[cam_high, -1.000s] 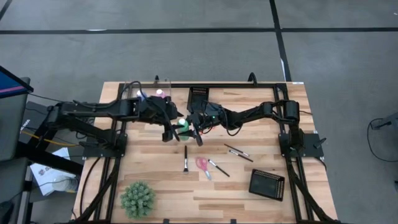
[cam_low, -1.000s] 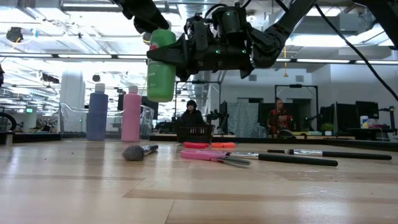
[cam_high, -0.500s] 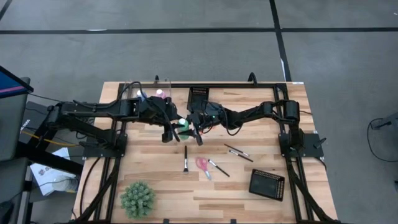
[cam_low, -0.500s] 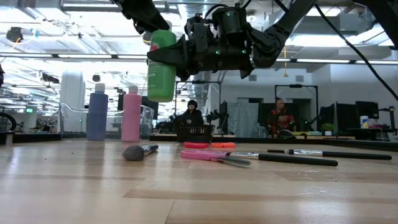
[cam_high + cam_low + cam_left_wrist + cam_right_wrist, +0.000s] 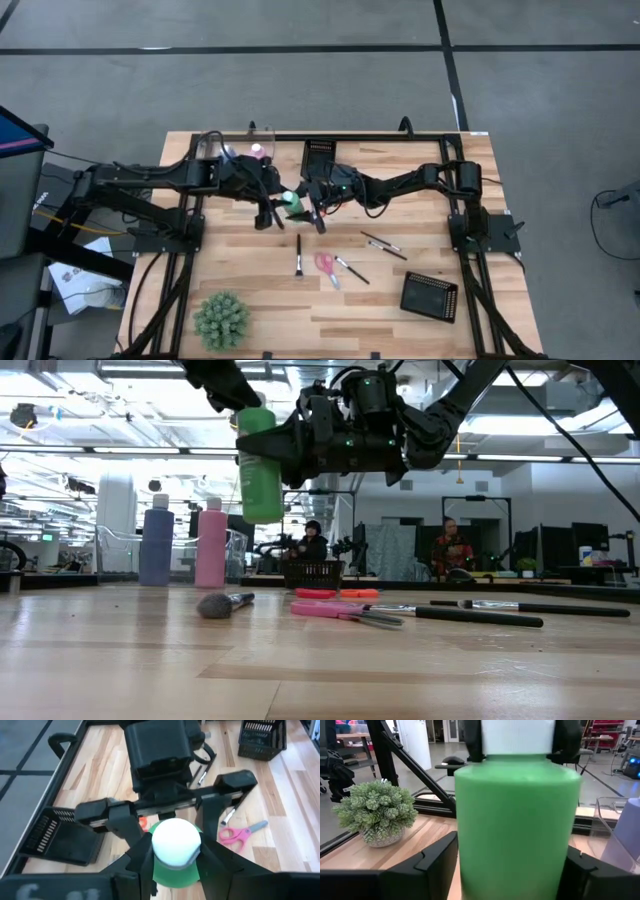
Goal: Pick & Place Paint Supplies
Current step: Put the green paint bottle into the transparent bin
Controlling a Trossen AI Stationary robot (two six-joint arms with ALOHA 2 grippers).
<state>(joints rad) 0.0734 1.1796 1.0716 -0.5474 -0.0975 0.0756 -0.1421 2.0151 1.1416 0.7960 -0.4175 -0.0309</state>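
- Left gripper [image 5: 272,207]: above the table's middle, at about 10 o'clock from the scissors. Its fingers [image 5: 142,855] clamp the white cap [image 5: 175,843] of the green bottle [image 5: 260,465], which hangs upright in the air, well clear of the wood. A second ago the fingers stood wider around the cap; they have since narrowed onto it.
- Green bottle, change: in the low view it hangs about where it did before, but the left gripper now holds it instead of the right.
- Right gripper [image 5: 312,212]: just beside the bottle at its 3 o'clock. Its fingers [image 5: 427,862] flank the green body with a gap at each side, parted and holding nothing. Half a second ago they gripped the bottle.
- Blue bottle [image 5: 156,547] and pink bottle [image 5: 211,544]: upright side by side at the far edge, unchanged.
- Brush [image 5: 298,254]: flat on the wood at 6 o'clock from the grippers, not moved.
- Scissors [image 5: 326,266]: just right of that brush, pink handles, not moved.
- Two more brushes [image 5: 384,245]: at 2 o'clock from the scissors, as before.
- Tray [image 5: 429,296]: near the front right corner, unchanged.
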